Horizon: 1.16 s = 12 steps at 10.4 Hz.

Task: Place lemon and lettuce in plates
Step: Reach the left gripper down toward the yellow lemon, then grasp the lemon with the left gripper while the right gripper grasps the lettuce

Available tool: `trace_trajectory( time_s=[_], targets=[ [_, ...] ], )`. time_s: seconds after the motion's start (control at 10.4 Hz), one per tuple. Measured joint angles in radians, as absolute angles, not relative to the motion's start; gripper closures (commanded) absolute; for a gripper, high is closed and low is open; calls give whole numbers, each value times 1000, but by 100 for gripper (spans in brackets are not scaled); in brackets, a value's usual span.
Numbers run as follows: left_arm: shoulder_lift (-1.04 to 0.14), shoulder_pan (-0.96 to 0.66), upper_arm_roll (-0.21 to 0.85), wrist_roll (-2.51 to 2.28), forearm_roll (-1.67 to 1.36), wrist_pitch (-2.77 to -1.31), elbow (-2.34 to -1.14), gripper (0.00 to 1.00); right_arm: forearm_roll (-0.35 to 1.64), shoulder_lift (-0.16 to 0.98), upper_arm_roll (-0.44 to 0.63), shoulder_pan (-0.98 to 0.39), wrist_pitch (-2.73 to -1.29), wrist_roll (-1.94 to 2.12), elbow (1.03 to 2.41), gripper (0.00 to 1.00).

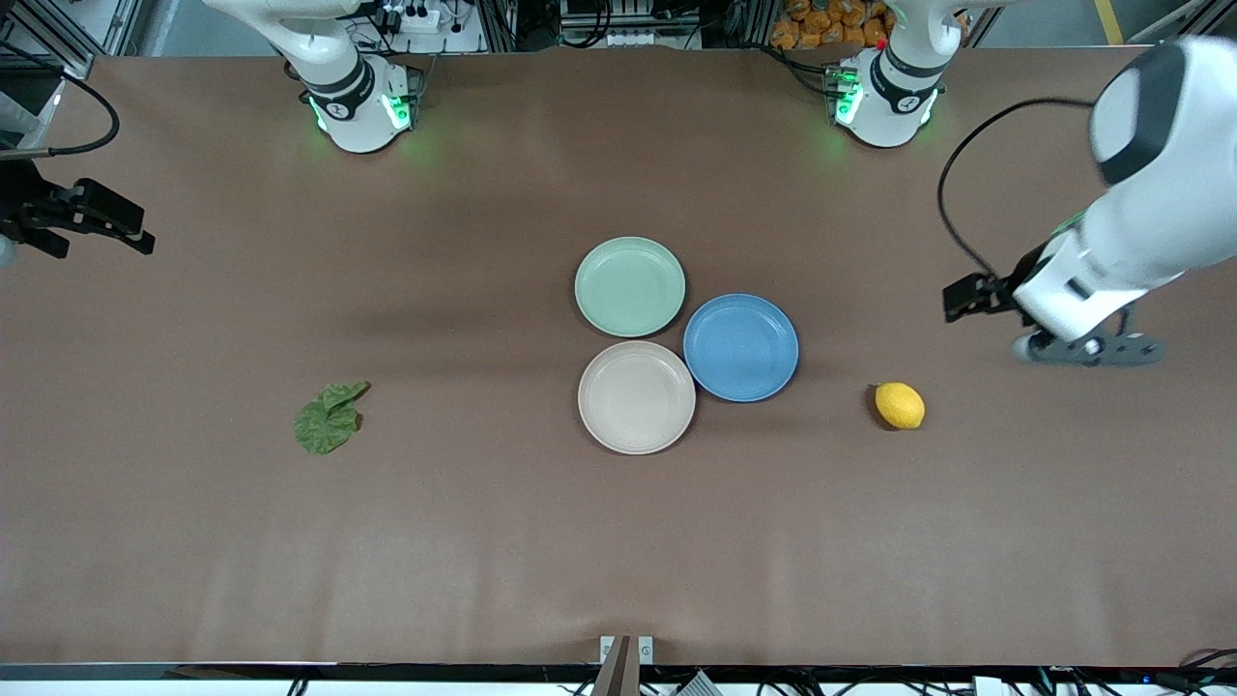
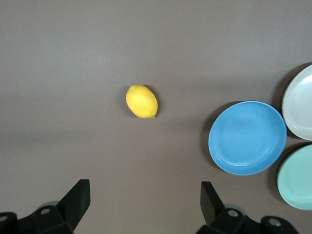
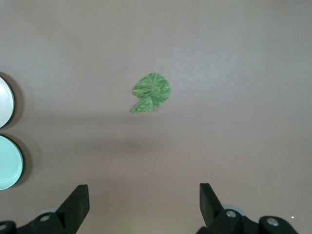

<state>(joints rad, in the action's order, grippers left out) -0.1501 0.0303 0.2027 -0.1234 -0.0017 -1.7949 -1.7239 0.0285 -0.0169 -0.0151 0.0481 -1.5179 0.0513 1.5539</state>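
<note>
Toward the left arm's end, lemon (image 1: 900, 405) lies long axis slightly diagonal.

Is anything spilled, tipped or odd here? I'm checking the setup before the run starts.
Nothing stands out. The mint plate, beige plate and blue plate sit flat and bare, clustered mid-table. The lemon and lettuce lie intact on the table, toward the left and right arms' ends. The left gripper and right gripper are open above them.
</note>
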Motion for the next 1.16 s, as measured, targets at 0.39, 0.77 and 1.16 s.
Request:
trace_trajectory(
  time_s=[0.39, 0.77, 1.16],
  targets=[
    [-191, 13, 209, -185, -2, -1916, -1818, 0, 29, -17, -15, 48, -1517, 51, 1554, 0],
    [-265, 17, 205, -196, -2, -1961, -1821, 0, 29, -11, -15, 48, -1524, 51, 1575, 0],
    [-369, 26, 199, -234, 31, -2017, -1827, 0, 28, 8, -16, 48, -1689, 51, 1724, 0]
  ],
)
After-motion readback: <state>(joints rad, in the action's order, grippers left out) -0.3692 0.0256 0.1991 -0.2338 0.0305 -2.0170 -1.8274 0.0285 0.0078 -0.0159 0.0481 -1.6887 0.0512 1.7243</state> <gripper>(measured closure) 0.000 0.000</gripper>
